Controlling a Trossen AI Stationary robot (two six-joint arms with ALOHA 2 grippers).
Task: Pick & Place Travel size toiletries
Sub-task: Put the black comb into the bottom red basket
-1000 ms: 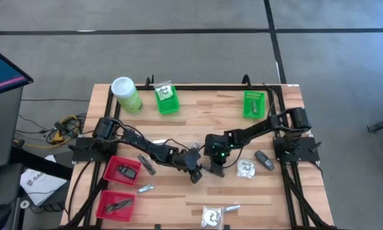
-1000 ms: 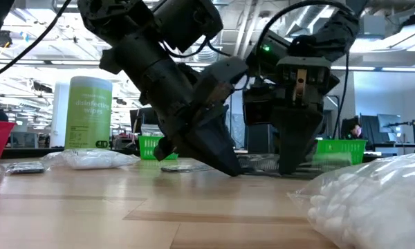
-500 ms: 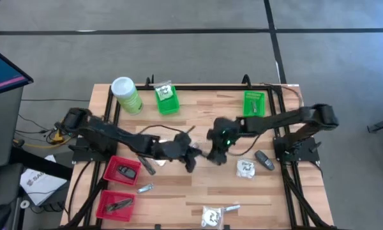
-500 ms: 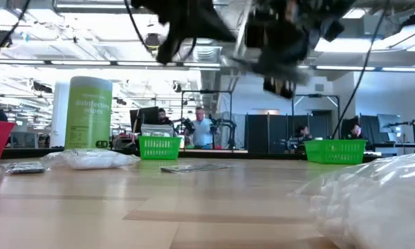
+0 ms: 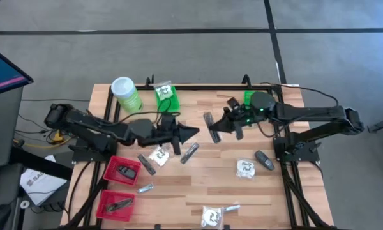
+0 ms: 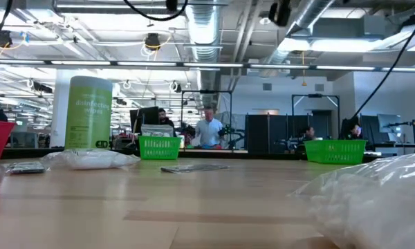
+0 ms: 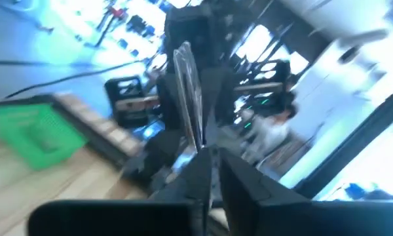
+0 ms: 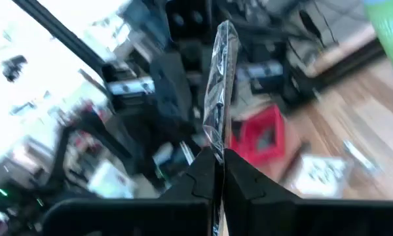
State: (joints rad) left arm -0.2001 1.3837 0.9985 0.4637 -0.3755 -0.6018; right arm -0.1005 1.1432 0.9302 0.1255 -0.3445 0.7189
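Note:
Both arms are raised over the table's middle, out of the low view. My left gripper (image 5: pixel 196 132) (image 7: pixel 211 164) points toward the table's right and is nearly shut, empty. My right gripper (image 5: pixel 216 126) (image 8: pixel 219 160) faces it from the right and is shut on a slim silvery sachet (image 5: pixel 209 121) (image 8: pixel 219 85). Lying flat on the wood are a second sachet (image 5: pixel 190 152), a white packet (image 5: pixel 158 155), a dark stick (image 5: pixel 147 164), a white packet (image 5: pixel 245 168) and a dark oval piece (image 5: pixel 264 160). My left gripper holds nothing between its two fingers. My right gripper pinches its sachet near its middle between both fingers, coming level from the table's right. The strip stands out past the fingertips, lies across the fingers in the high view, and is clear of the table.
A light-green canister (image 5: pixel 126 94) and two green baskets (image 5: pixel 166 99) (image 5: pixel 254 104) stand along the far edge. Two red baskets (image 5: pixel 122 170) (image 5: pixel 115 204) sit near the left edge. A packet (image 5: pixel 212 216) and sachets (image 5: pixel 230 207) (image 5: pixel 145 188) lie toward the near edge. People show in the room beyond.
Both grippers were down together at the table's middle and have risen out of the low view. Both moved toward the far side, tipping toward level. The right gripper's sachet is lifted clear.

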